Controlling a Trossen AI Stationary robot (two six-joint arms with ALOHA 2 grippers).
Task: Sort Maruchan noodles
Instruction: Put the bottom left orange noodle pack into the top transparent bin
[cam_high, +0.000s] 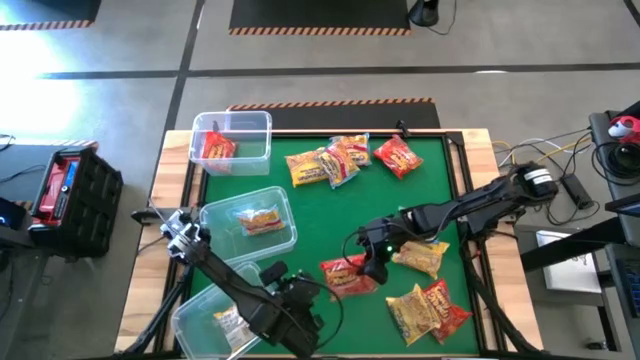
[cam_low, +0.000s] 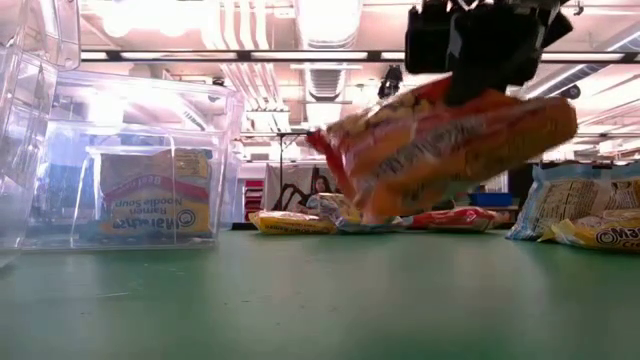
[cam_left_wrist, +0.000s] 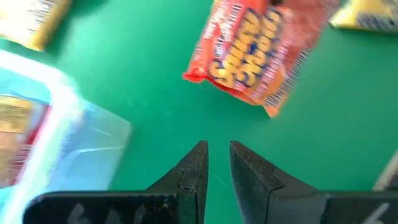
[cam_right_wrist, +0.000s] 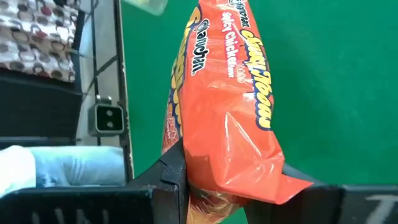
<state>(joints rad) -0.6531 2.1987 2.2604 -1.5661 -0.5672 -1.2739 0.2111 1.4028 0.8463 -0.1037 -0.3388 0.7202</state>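
My right gripper (cam_high: 372, 262) hangs over the middle of the green mat, shut on a red-orange Maruchan packet (cam_high: 347, 276), which also fills the right wrist view (cam_right_wrist: 227, 106). My left gripper (cam_left_wrist: 217, 160) moves near the table's near edge (cam_high: 300, 322), its fingers a narrow gap apart and holding nothing. The held packet (cam_left_wrist: 255, 53) shows beyond its fingertips. Other packets lie flat on the mat: a yellow and orange group at the far side (cam_high: 330, 162), a red one (cam_high: 398, 156), a yellow one (cam_high: 420, 257) and two at the near right (cam_high: 430, 310). My right gripper pinches the red-orange packet between its two fingers (cam_right_wrist: 177, 180) at one end of the wrapper (cam_right_wrist: 233, 180). The fingers come from above, pointing down. The packet is lifted clear of the mat and hangs tilted below the gripper (cam_low: 450, 140), its far end lower.
Three clear bins stand along the left side. The far one (cam_high: 262, 125) holds a red packet (cam_high: 216, 148), the middle one (cam_high: 285, 205) a yellow packet (cam_high: 262, 221), and the near one (cam_high: 190, 318) another packet (cam_high: 232, 320). Bare green mat lies between the bins and the right gripper.
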